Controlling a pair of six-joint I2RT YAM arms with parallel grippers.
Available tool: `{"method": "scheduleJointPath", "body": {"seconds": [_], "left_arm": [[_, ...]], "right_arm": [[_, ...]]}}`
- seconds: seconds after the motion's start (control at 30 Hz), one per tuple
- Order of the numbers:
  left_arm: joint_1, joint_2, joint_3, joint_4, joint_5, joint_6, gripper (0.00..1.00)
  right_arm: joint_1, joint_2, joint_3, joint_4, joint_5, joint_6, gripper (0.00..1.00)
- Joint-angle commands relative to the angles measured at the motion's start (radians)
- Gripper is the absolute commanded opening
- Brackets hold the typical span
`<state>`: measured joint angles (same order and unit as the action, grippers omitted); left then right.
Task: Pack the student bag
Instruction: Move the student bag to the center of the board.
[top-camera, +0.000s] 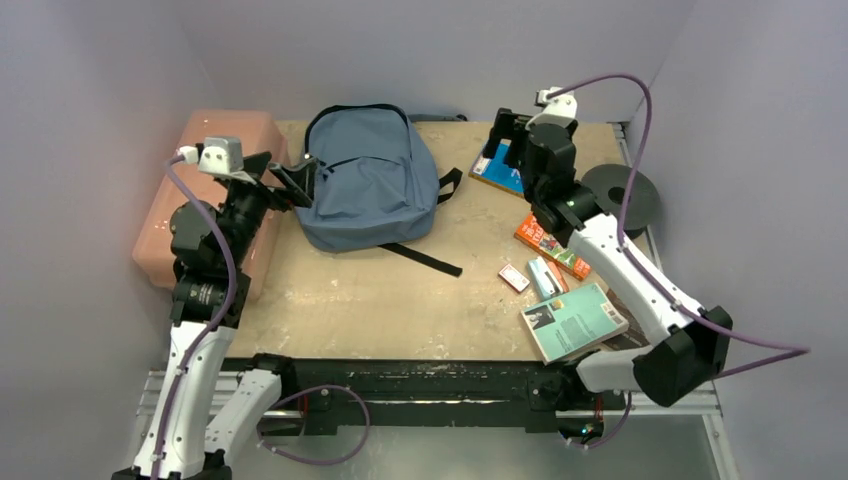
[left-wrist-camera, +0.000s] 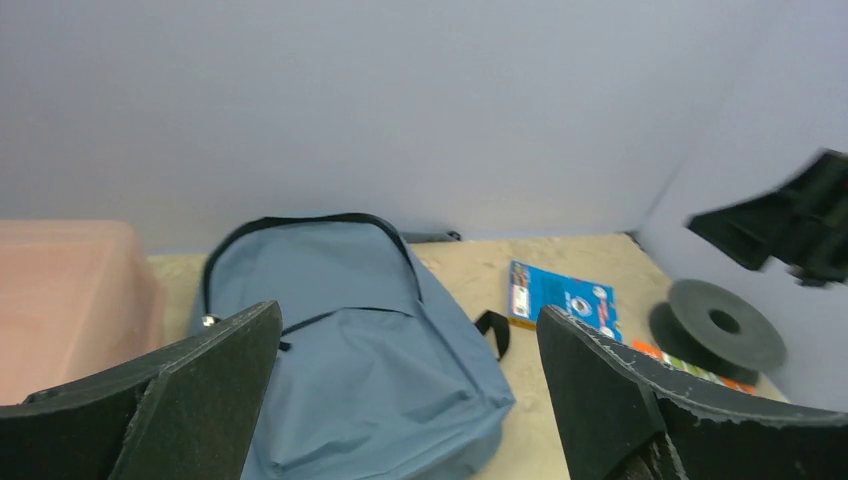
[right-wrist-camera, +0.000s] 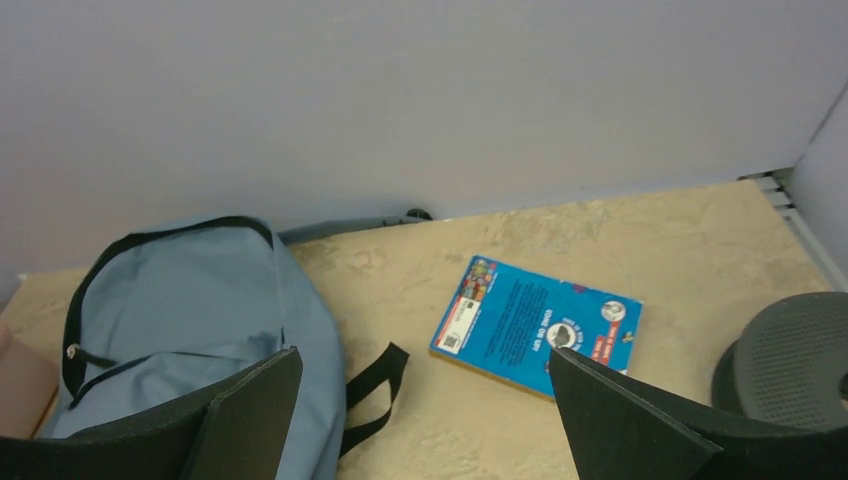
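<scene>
Lying flat at the back of the tabletop (top-camera: 400, 300), the student bag (top-camera: 368, 175) sits between a salmon-pink box (top-camera: 215, 135) and a blue book (top-camera: 495, 170). The left hand (top-camera: 296, 178) hovers at the bag's left edge, fingers spread wide, holding nothing. The right hand (top-camera: 507, 132) hangs above the blue book, fingers likewise apart and empty.

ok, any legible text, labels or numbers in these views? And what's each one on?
No text reads clearly in any view.
blue book: white label and cover print, too blurred.
teal book: cover print, too small.
orange book: print, too small.
small box: markings, too small.
student bag: no print visible.
</scene>
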<state>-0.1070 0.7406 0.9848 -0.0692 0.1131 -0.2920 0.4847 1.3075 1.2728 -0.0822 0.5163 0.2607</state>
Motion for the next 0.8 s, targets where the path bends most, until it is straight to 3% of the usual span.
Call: {"method": "scheduleJointPath", "body": {"seconds": [0.0,0.17,0.33,0.53,0.67,0.77], "left_arm": [[-0.045,0.043,-0.008,0.053,0.188,-0.060,1.00],[-0.130,0.045,-0.007,0.022,0.154,-0.027,1.00],[-0.142,0.010,-0.026,0.023,0.129,-0.045,1.00],[-0.142,0.021,-0.017,0.002,0.174,-0.016,1.00],[-0.142,0.027,-0.028,0.022,0.208,-0.028,1.00],[-0.142,0.039,-0.029,0.034,0.236,-0.041,1.00]], "right_arm": [[0.010,0.126,0.079,0.029,-0.108,0.035,0.99],[0.007,0.335,0.218,0.042,-0.390,0.052,0.99],[-0.032,0.557,0.378,0.066,-0.590,0.075,0.99],[-0.115,0.801,0.549,0.179,-0.797,0.206,0.99],[-0.158,1.016,0.759,0.192,-0.935,0.220,0.99],[-0.163,1.152,0.887,0.235,-0.953,0.220,0.99]]}}
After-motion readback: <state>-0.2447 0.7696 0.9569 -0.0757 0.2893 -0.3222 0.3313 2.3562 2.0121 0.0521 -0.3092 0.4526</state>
